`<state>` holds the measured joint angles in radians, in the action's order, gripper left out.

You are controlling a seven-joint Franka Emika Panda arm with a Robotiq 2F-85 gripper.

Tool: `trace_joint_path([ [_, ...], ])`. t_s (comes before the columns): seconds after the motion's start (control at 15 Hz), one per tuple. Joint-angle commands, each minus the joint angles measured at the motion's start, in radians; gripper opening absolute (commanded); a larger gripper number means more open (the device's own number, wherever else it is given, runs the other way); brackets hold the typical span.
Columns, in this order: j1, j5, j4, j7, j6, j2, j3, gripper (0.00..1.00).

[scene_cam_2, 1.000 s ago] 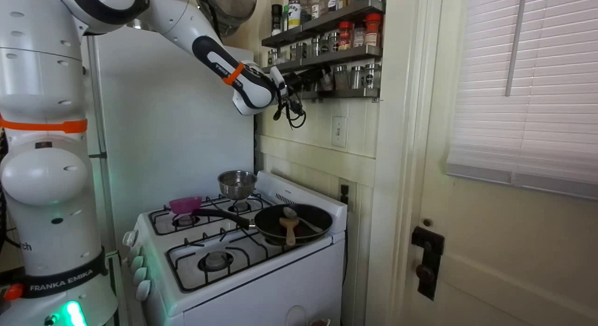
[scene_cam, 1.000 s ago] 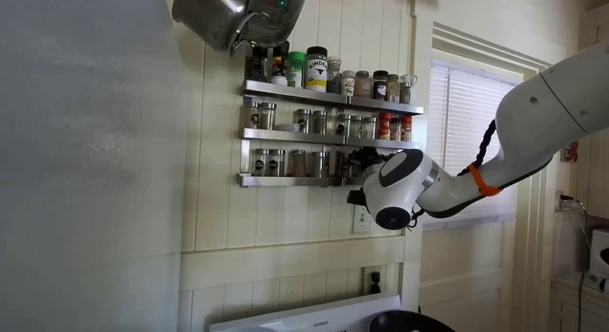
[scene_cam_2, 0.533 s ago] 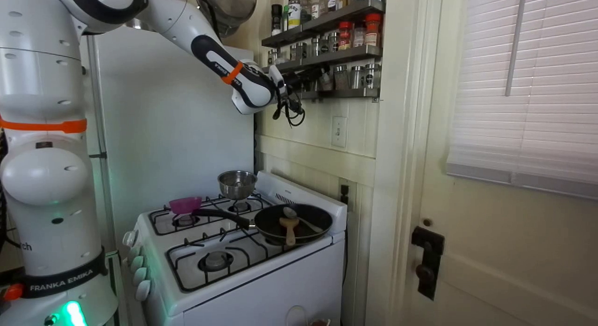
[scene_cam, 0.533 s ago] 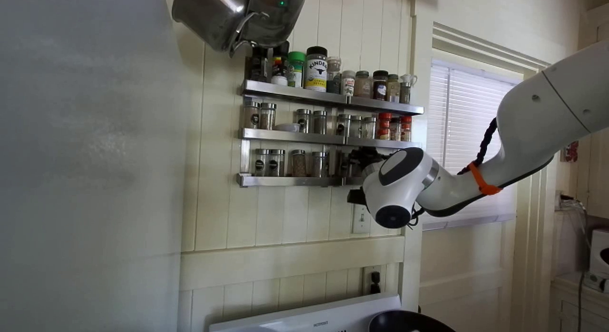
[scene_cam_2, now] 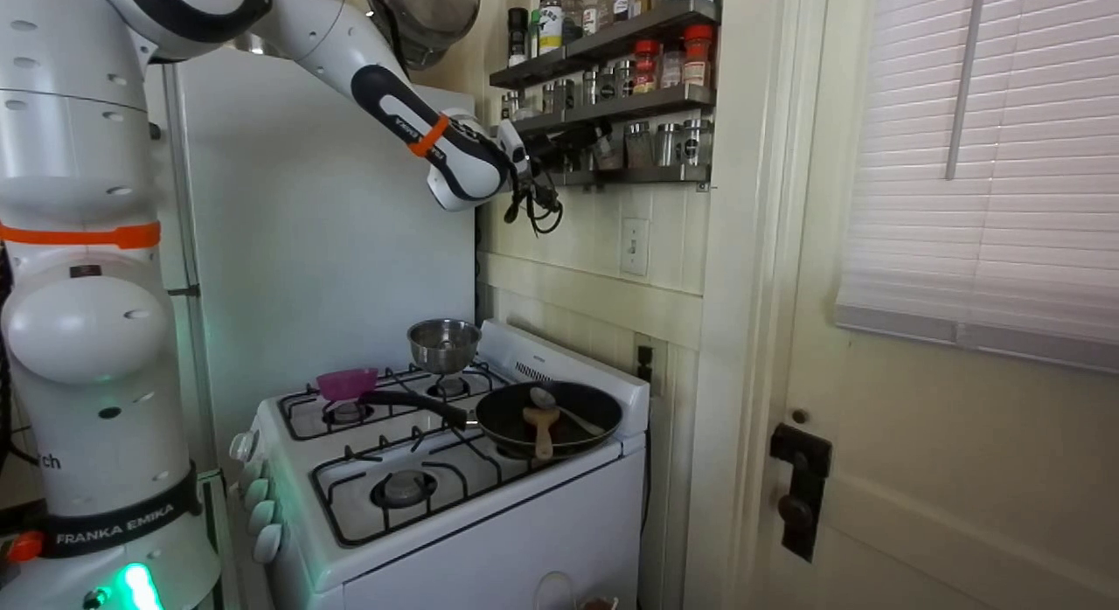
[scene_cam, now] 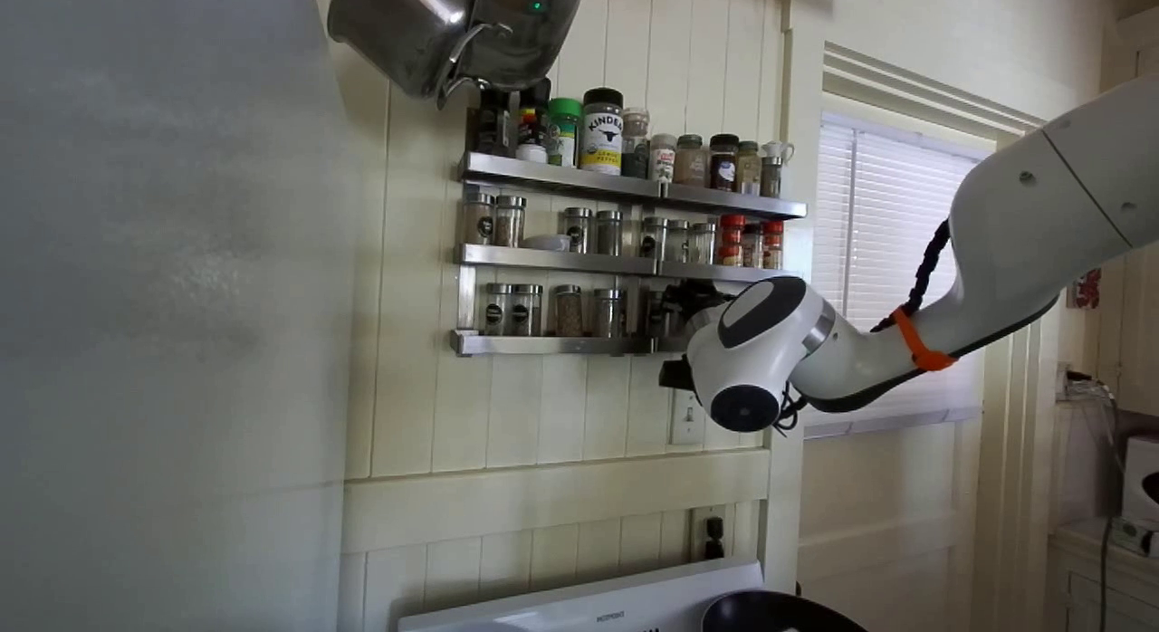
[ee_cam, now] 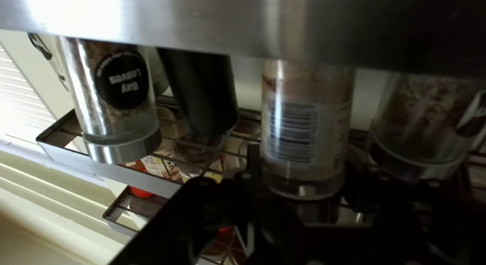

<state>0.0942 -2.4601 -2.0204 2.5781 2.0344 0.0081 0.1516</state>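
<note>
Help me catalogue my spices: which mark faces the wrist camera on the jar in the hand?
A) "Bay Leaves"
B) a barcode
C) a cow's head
B, since the wrist view shows a barcode on the jar that the hand grips.

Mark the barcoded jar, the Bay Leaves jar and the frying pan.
Barcoded jar (ee_cam: 298, 132), wrist view: on its barcode.
Bay Leaves jar (ee_cam: 114, 92), wrist view: on its round black label.
Frying pan (scene_cam_2: 507, 411), in an exterior view: on its bare inside.
</note>
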Motion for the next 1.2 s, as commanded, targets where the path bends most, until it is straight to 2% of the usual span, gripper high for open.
trace_joint_path([
  [0.0, 0.013, 0.053, -0.029, -0.043, 0.055, -0.059, -0.009, 0.25],
  [1.13, 0.009, 0.159, -0.030, -0.127, 0.160, -0.097, -0.033, 0.25],
])
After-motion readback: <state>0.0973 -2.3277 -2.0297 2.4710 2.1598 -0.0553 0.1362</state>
